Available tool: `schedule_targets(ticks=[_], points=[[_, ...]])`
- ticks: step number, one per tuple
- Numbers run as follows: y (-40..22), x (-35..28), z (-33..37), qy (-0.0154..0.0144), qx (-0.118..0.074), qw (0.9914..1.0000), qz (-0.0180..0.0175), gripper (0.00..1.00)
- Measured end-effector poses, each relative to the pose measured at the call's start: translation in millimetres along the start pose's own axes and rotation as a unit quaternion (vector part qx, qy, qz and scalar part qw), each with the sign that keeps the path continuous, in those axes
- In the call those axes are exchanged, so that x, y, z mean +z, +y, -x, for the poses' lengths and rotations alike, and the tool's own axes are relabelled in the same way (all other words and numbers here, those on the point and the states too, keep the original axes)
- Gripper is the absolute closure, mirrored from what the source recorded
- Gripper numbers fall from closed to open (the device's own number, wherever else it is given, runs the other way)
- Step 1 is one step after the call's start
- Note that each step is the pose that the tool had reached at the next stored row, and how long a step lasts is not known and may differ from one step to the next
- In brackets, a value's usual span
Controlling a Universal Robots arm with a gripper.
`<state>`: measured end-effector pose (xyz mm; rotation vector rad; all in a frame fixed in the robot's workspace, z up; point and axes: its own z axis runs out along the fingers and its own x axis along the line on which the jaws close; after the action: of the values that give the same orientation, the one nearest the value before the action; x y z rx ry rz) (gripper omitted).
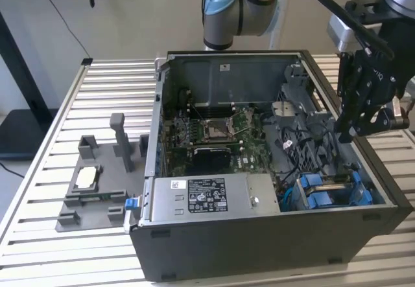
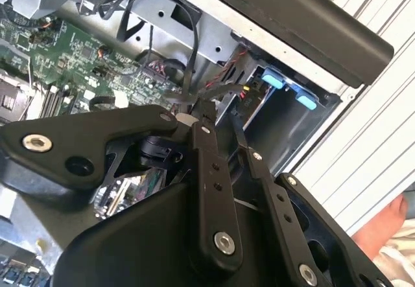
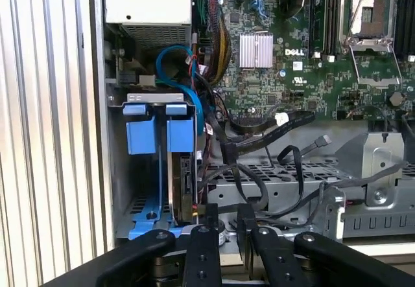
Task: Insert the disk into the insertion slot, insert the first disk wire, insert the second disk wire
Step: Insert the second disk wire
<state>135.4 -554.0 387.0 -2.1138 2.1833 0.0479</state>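
**Q:** Can any labels be made out here, and is anything being held?

**A:** A black sticker (image 1: 198, 195) packed with white print is seen on the long grey box (image 1: 259, 196) at the front of the case (image 1: 259, 248). Small white print is also spotted on the board (image 3: 292, 73). The gripper (image 3: 226, 208) is hung over the exterior view's right end of the case. Its jaws are parted by just a narrow gap, and nothing can be made out between them.

**Q:** And the disk?

**A:** The disk (image 3: 187, 183) is seen edge-on, already seated in the slot (image 3: 155, 98), with blue tabs (image 3: 139, 135) lined up next to it. In the first wrist view the gripper tips are found just beside the disk's end, with black wires (image 3: 272, 131) looped close by. Whether a wire is being touched can't be told.
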Motion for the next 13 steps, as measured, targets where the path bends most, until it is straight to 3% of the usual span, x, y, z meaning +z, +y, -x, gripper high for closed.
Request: schedule_targets(ticks=[13], points=[[23.9, -1.2, 2.8, 0.0015, -0.004, 0.99999, 0.0002, 0.73]])
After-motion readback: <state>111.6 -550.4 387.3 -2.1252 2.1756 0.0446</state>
